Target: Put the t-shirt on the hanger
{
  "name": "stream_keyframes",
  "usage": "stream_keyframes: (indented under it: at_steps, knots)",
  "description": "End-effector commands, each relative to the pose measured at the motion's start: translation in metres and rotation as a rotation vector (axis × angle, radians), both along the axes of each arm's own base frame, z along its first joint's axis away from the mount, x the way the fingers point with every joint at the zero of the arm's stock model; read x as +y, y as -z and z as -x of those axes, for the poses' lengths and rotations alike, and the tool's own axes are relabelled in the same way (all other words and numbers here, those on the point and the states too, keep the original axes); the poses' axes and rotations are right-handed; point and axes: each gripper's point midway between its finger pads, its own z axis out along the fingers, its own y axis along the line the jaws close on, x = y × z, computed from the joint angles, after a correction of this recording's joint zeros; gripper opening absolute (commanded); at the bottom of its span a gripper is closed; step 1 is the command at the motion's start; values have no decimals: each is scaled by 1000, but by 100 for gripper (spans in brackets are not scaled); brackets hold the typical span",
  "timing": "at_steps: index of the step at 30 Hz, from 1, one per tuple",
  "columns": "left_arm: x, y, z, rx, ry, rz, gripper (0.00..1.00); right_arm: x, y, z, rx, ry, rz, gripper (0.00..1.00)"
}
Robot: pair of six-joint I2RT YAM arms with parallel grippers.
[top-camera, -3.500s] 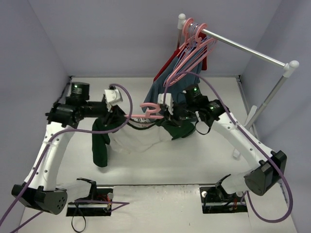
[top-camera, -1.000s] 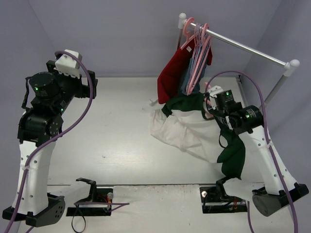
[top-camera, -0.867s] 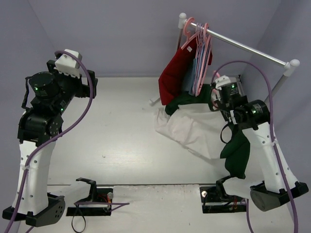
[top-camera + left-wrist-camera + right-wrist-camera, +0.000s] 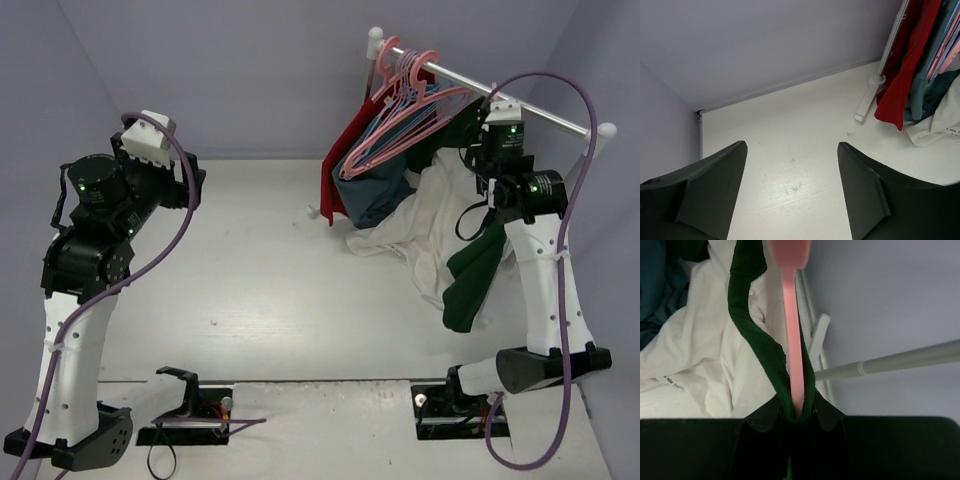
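Note:
My right gripper (image 4: 472,150) is raised close under the rail (image 4: 520,105). In the right wrist view it (image 4: 799,412) is shut on the stem of a pink hanger (image 4: 792,340) and on the dark green neck trim (image 4: 752,315) looped round it. The cream-white t-shirt (image 4: 425,215) hangs below it, one green sleeve (image 4: 470,285) drooping towards the table, and its cream body shows in the right wrist view (image 4: 700,355). My left gripper (image 4: 188,180) is open and empty at the far left, and the left wrist view (image 4: 791,146) shows only table between its fingers.
Several pink hangers (image 4: 400,105) hang on the rail's left end, splayed out over a blue-grey garment (image 4: 385,195) and a red garment (image 4: 335,180). The rack's foot (image 4: 867,95) stands on the table by the red garment (image 4: 905,70). Purple walls close in on the sides.
My right arm has lifted the t-shirt and hanger up and right to the rail. The hangers on the rail have swung out. The left arm has moved up and left, and its gripper has opened.

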Motion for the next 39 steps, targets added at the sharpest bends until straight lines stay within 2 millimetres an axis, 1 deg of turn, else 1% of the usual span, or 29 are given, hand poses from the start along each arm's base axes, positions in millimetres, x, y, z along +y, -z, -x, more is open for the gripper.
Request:
stream_keyframes:
  at_steps: [1,3,4,6,9,14,15,16,20,23,25,27,29,31,36,39]
  knots:
    - [-7,-18,6,-71,25,63,68,10,-51,-34,-301,-50,-152,0]
    - [-7,-15,8,-58,17,96,69,10,-54,-38,-313,-45,-155,0]
    - [-7,-11,10,-50,11,102,72,8,-57,-40,-324,-37,-158,0]
    - [-5,-7,11,-42,0,103,74,4,-59,-42,-339,-20,-162,0]
    - [-3,5,11,-12,-14,100,76,-7,-56,-53,-360,26,-185,0]
    - [-3,12,12,5,-16,107,80,-25,-49,-67,-389,99,-220,0]
    - [-3,14,13,9,-16,108,81,-33,-46,-70,-397,122,-220,0]
    - [-3,16,13,12,-18,107,81,-35,-44,-73,-403,125,-230,0]
    - [-3,20,16,18,-16,111,81,-46,-25,-84,-385,140,-253,0]
    - [-2,28,17,30,-16,101,81,-46,-7,-89,-351,134,-270,0]
    - [-1,32,17,37,-19,89,81,-42,5,-89,-330,124,-292,0]
    - [-2,36,18,43,-17,83,81,-38,11,-88,-325,119,-310,0]
    - [-2,39,17,50,-16,78,81,-38,31,-84,-289,128,-315,0]
    - [-3,42,15,60,-15,76,81,-37,43,-81,-279,136,-323,0]
    - [-7,45,7,85,-11,82,81,-36,59,-77,-290,148,-339,0]
    - [-7,44,5,91,-19,83,81,-36,63,-76,-298,150,-340,0]
